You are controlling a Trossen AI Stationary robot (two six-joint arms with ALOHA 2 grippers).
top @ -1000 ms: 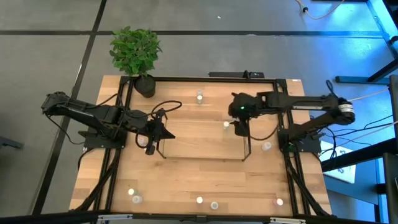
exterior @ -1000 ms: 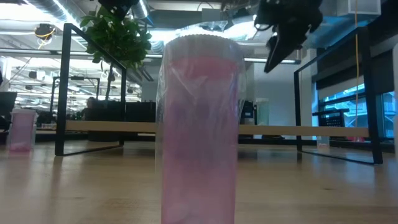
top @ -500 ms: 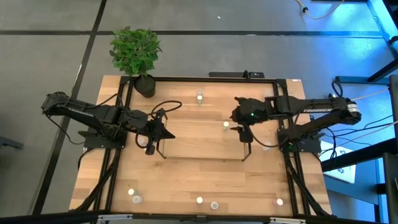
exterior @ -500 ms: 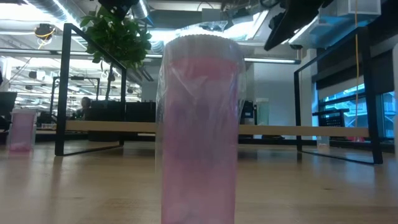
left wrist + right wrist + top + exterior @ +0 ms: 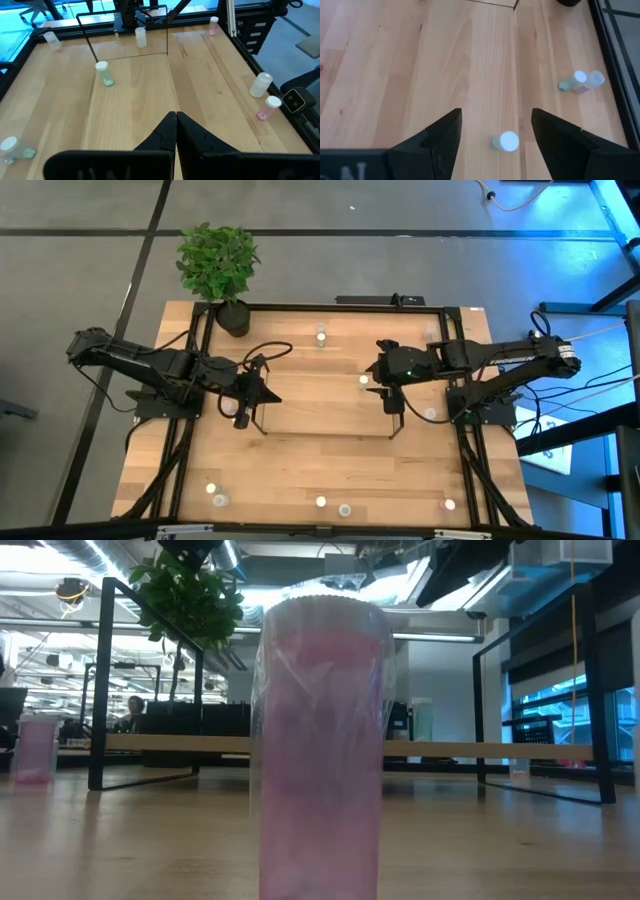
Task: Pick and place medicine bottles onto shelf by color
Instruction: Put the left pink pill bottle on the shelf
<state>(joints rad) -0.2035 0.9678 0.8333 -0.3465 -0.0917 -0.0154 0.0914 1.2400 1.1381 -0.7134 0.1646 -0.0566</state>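
Observation:
A green medicine bottle with a white top stands on the shelf's board, between and just ahead of my right gripper's open fingers, which do not touch it. In the high view this bottle stands on the shelf's right half, just left of my right gripper. My left gripper hangs shut and empty over the table's left half. The shelf of thin black rods stands mid-table. A pink bottle fills the low view.
Several more bottles stand along the near edge, two close together by the far edge, one at the far right and one at the right. A potted plant stands at the far left corner. A black frame rims the table.
My right gripper has swung toward the table's near edge and risen a little, staying open. In the low view it has gone up almost out of the picture. The bottles and my left arm have kept still.

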